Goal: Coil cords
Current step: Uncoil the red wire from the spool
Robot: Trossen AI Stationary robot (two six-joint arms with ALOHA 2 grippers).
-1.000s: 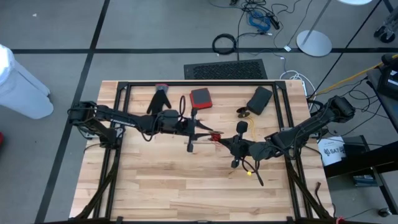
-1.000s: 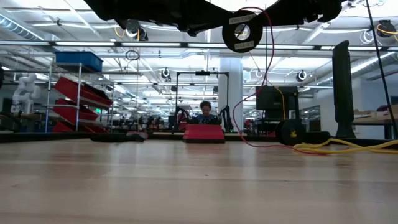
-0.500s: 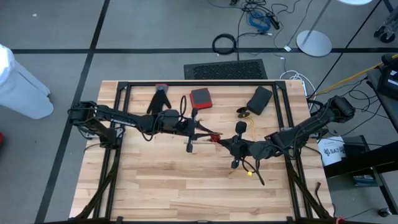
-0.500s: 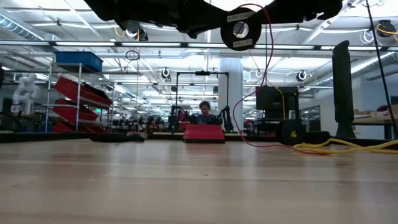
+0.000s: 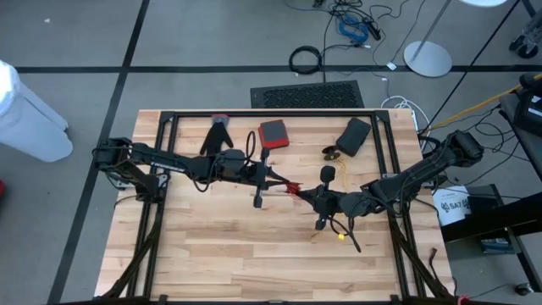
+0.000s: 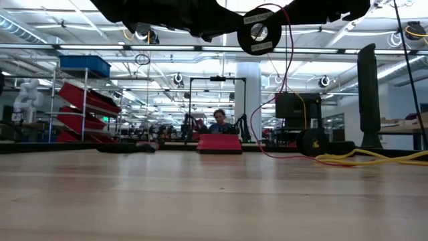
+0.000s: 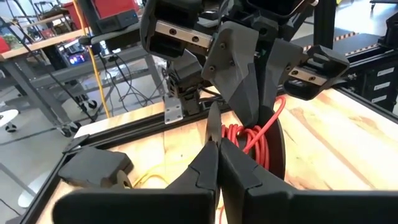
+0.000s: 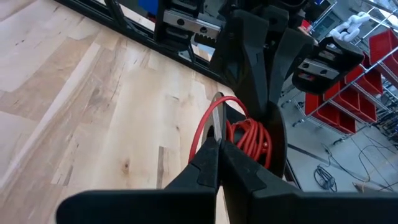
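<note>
You're working mid-table with both grippers nose to nose, and the red cord point(image 7: 249, 138) is bunching right between them in a loose bundle. Your left gripper point(image 7: 217, 163) is pinching down narrow, fingers pressed together on the rim of its black spool; your right gripper point(image 8: 217, 163) is clamping tight on the same bundle from the opposite side. That cord is looking light, thin and springy, so I'm judging it wants to unwind; take it across several loops, not one strand. The yellow cord point(image 5: 340, 234) is lying just behind your right gripper. No readable lettering is showing on the cords themselves.
</note>
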